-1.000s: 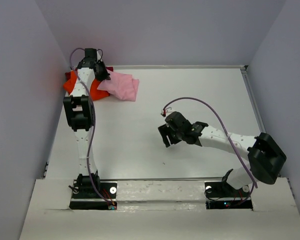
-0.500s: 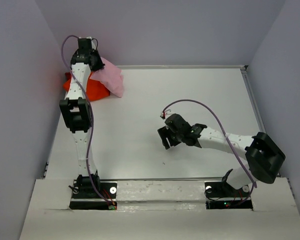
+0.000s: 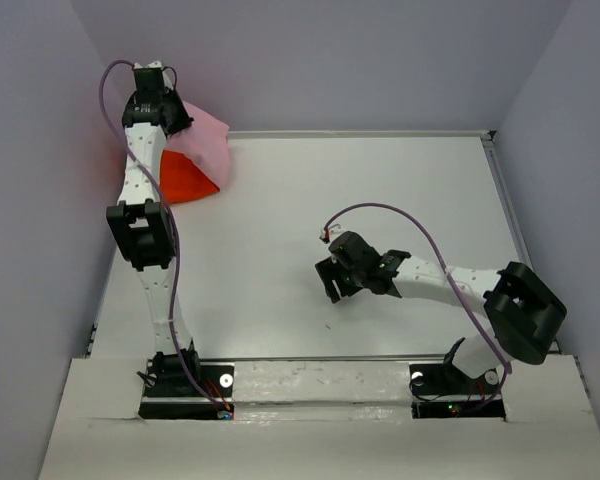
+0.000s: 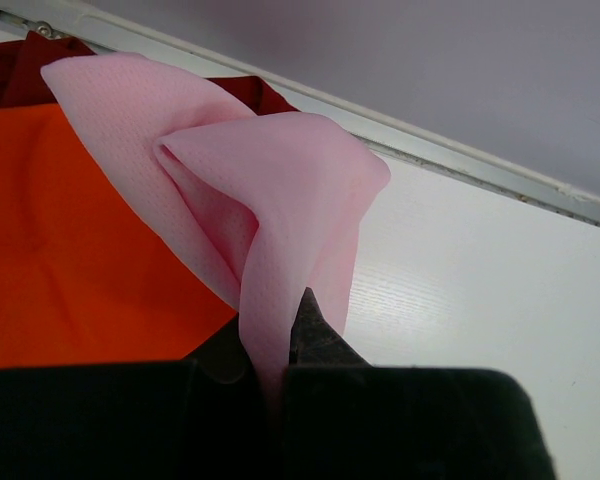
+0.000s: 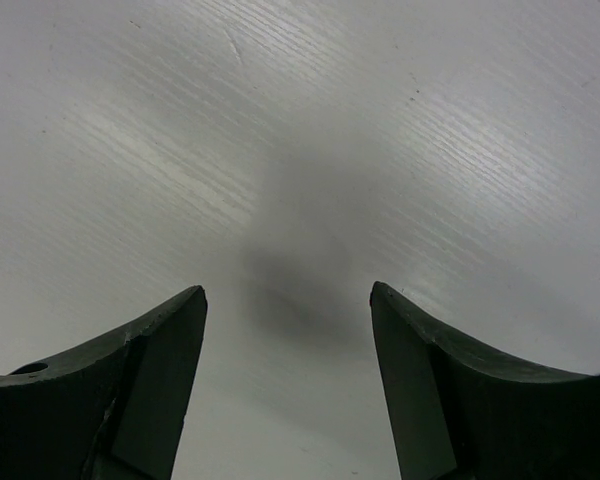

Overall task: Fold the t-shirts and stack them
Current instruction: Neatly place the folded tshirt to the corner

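Observation:
My left gripper (image 3: pixel 170 118) is shut on the light pink t-shirt (image 3: pixel 208 145) and holds it lifted at the far left corner; the cloth hangs from the jaws in the left wrist view (image 4: pixel 270 210). The bright orange t-shirt (image 3: pixel 185 178) lies flat below it, also in the left wrist view (image 4: pixel 70 250). The dark red t-shirt (image 4: pixel 15 75) shows only as an edge under the orange one. My right gripper (image 3: pixel 330 280) is open and empty, low over bare table in the middle; its fingers (image 5: pixel 150 370) stand wide apart.
The white table (image 3: pixel 380 190) is walled by grey panels at the back and both sides. A metal rail (image 4: pixel 460 165) runs along the back edge. A purple cable (image 3: pixel 400 212) loops over the right arm.
My left gripper has lifted the pink t-shirt up and back to the left, off the table beside the orange shirt. The right gripper has shifted slightly down.

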